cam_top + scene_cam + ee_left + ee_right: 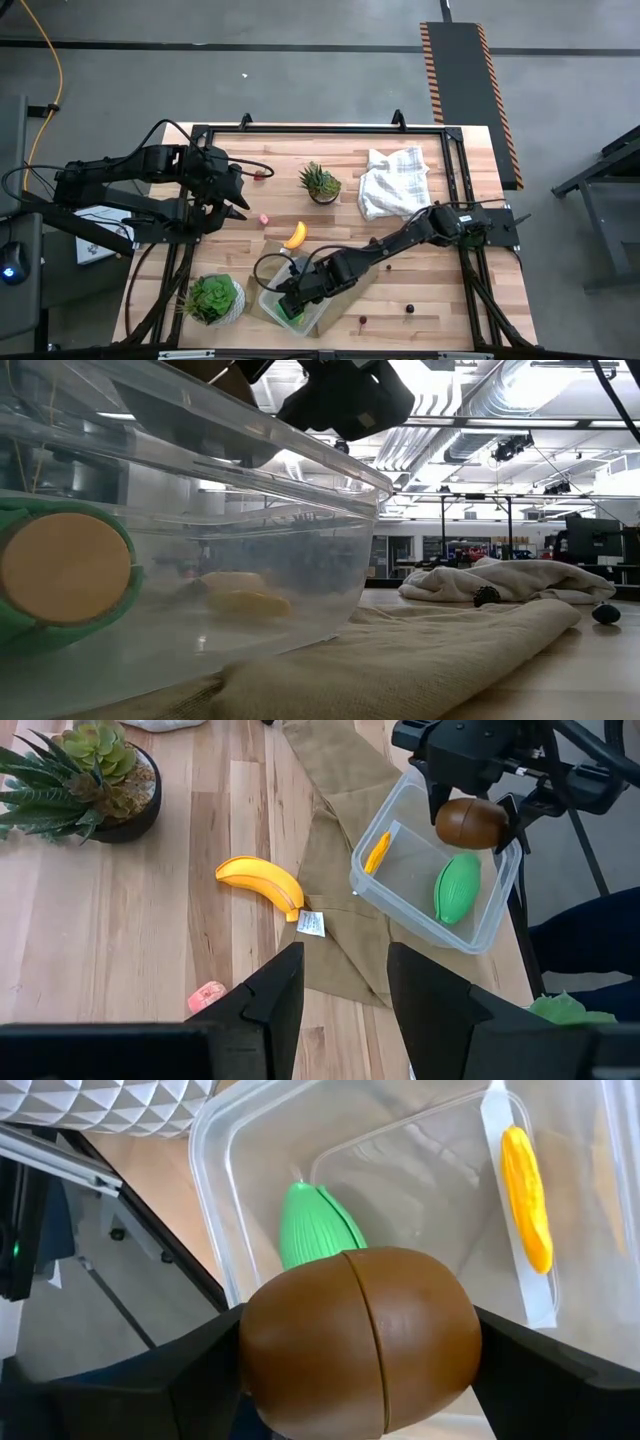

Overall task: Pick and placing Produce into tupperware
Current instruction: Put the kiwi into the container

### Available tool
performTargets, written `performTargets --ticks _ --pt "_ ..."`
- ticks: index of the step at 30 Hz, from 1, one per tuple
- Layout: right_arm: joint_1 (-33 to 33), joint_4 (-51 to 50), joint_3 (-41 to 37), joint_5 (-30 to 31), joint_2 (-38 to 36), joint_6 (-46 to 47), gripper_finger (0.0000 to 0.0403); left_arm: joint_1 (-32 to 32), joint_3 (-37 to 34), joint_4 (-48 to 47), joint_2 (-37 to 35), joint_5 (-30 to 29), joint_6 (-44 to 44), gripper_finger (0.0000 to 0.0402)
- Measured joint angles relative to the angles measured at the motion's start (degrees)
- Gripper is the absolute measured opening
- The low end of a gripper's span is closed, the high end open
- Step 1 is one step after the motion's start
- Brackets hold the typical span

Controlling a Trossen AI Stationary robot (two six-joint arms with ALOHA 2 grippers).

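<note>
While over the clear rounded plastic box, right gripper clamped on smooth brown kiwi; left gripper part-open, empty.

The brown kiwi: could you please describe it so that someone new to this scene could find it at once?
Find the clear tupperware on the brown cloth near the table's front edge. Directly above it, the right claw grips the kiwi. It is the only brown, egg-shaped piece; the green oval and yellow-orange piece lie inside the box, while the banana lies beside it.
</note>
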Motion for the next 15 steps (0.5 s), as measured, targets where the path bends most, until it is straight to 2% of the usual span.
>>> performTargets --ticks 15 --pt "0.0 0.2 0.0 0.7 0.0 -0.6 0.0316 0.0 0.0 0.0 0.0 -1.5 0.0 0.0134"
